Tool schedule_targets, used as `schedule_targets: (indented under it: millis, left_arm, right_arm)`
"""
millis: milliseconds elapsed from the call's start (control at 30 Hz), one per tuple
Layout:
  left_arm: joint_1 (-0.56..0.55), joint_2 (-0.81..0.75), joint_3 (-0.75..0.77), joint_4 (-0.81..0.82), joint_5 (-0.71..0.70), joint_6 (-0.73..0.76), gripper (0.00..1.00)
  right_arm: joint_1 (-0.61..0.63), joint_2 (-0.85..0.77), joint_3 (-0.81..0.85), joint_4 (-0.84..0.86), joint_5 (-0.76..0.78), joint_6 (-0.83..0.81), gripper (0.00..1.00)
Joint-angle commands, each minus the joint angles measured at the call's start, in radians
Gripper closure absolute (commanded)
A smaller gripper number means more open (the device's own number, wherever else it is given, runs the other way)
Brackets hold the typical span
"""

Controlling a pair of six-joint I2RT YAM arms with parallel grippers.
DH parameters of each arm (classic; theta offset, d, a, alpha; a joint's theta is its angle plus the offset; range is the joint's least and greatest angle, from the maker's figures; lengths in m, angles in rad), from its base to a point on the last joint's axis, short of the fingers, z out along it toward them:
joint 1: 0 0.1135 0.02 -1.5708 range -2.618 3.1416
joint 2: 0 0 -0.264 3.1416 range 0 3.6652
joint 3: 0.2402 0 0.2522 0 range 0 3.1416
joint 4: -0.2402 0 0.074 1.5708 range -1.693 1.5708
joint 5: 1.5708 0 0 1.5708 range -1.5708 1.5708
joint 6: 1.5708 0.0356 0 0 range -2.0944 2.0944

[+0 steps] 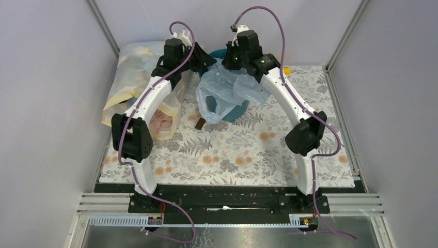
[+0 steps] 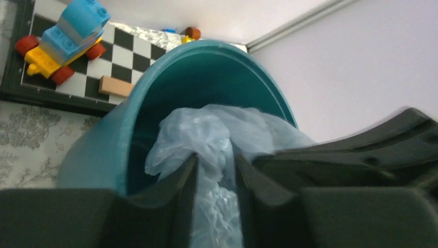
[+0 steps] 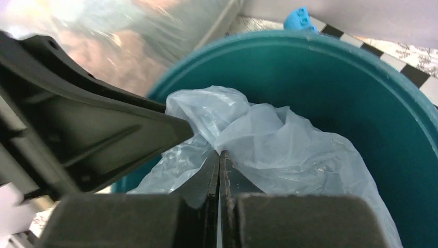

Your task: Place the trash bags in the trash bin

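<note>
We find both grippers meeting over the mouth of the trash bin [image 1: 239,110], tip to tip. The left gripper [image 2: 216,161] stands a little parted, with a rope of the trash bag [image 1: 227,88] running through the gap. We cannot tell whether its pads press on the film. The right gripper [image 3: 218,155] is closed tight, its fingers flush together and pinching a fold of the pale blue film at their tips. Ahead of and beneath both sets of fingers the bag bunches inside the teal rim. From the top view, more of it spills over the rim on the side facing the arm bases and hangs down the bin's outer wall. The bin sits on a floral cloth [image 1: 232,155] with grey ferns and orange blossoms, laid over the table. Just outboard of the left gripper slumps a large cloudy bag [image 1: 131,67] with yellowish edges. Beyond the left fingers, past the bin, lies a checkerboard [image 2: 126,54] carrying a toy block car [image 2: 67,36] and a wooden block [image 2: 116,87]. Pale lilac walls [image 1: 46,103] close the cell on three sides, with aluminium posts [image 1: 103,26] in the far corners.
</note>
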Motion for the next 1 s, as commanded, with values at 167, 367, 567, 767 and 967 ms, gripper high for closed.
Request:
schedule_targets:
  millis: [167,367,567,767,967]
  left_arm:
    - [0.001,-0.098,0.093,0.004,0.02,0.034,0.29]
    - [0.0,-0.227,0.022,0.001,0.012,0.045,0.17]
    - [0.0,-0.448,-0.251,0.02,-0.058,0.019,0.11]
    - [0.0,-0.691,-0.514,0.062,-0.079,-0.028,0.07]
    - [-0.011,-0.85,-0.705,0.098,-0.099,-0.158,0.07]
  right_arm:
    - [0.0,0.092,0.082,-0.076,0.081,-0.071,1.0]
    - [0.0,0.113,0.09,-0.084,0.092,-0.066,0.93]
    - [0.001,0.023,0.095,-0.064,0.056,-0.058,0.7]
    - [0.0,-0.07,0.104,-0.058,0.056,-0.07,0.27]
    - [0.0,-0.168,0.118,-0.06,-0.022,-0.118,0.02]
